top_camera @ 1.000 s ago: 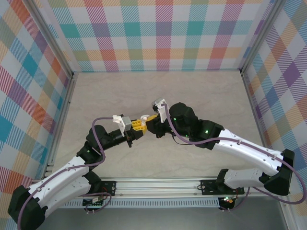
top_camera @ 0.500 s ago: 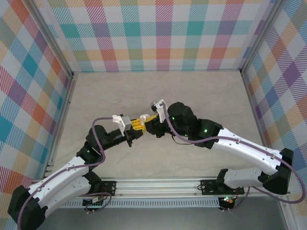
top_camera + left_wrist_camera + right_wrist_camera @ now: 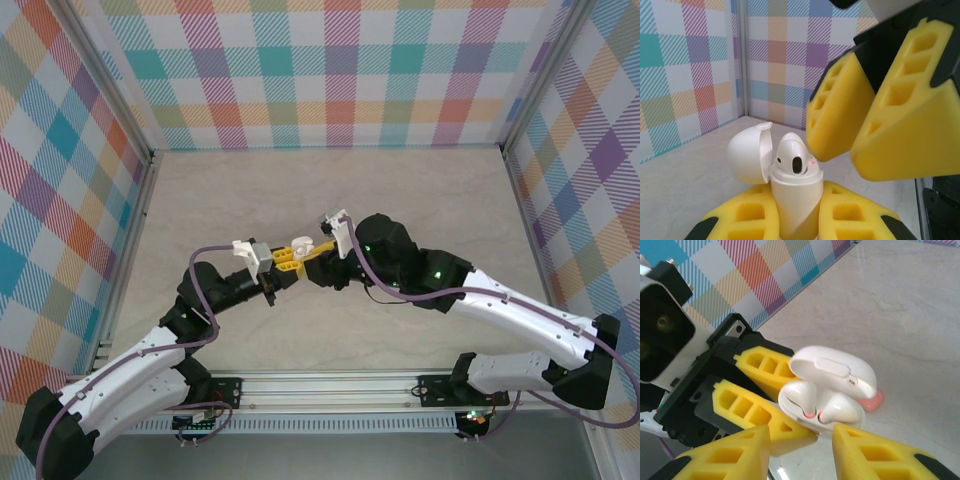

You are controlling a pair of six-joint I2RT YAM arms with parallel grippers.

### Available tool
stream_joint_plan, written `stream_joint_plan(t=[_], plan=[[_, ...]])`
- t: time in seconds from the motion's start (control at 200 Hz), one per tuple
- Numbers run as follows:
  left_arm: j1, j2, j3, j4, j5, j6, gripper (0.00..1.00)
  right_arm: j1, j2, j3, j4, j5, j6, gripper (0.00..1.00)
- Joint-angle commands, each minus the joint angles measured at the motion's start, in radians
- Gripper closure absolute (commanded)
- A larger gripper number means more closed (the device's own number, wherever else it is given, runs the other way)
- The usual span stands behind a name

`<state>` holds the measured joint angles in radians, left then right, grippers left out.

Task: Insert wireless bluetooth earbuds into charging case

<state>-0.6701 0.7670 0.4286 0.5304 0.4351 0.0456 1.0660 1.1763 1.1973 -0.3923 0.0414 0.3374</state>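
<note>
Right wrist view: right gripper (image 3: 800, 455) jaws have just spread and backed off the white earbuds (image 3: 801, 396), which sit in the open charging case (image 3: 832, 371) pinched upright by left gripper (image 3: 796, 202) jaws; insertion looks done, lid still up.

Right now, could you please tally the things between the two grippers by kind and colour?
White charging case, lid open: 1
White earbuds, seated in the case: 2
Coral-pink piece, mostly hidden behind the case: 1
Total: 4
</note>
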Motion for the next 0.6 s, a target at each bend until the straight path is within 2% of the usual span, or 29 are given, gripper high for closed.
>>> stream_joint_plan(t=[0.0, 0.18, 0.285, 0.4, 0.595], plan=[[-0.01, -0.023, 0.03, 0.075, 0.011, 0.013, 1.0, 0.003, -0.029, 0.043, -0.051, -0.005, 0.015, 0.6], [-0.01, -0.028, 0.032, 0.061, 0.022, 0.018, 1.0, -0.002, -0.084, 0.092, -0.085, 0.044, -0.019, 0.53], [-0.009, -0.021, 0.049, 0.032, 0.062, 0.029, 1.0, -0.058, -0.096, 0.145, -0.147, 0.043, -0.021, 0.52], [-0.01, -0.008, 0.061, 0.023, 0.109, 0.03, 1.0, -0.177, -0.047, 0.224, -0.262, -0.031, -0.01, 0.52], [-0.011, 0.011, 0.082, 0.006, 0.178, 0.033, 1.0, -0.37, 0.109, 0.337, -0.35, -0.272, 0.015, 0.52]])
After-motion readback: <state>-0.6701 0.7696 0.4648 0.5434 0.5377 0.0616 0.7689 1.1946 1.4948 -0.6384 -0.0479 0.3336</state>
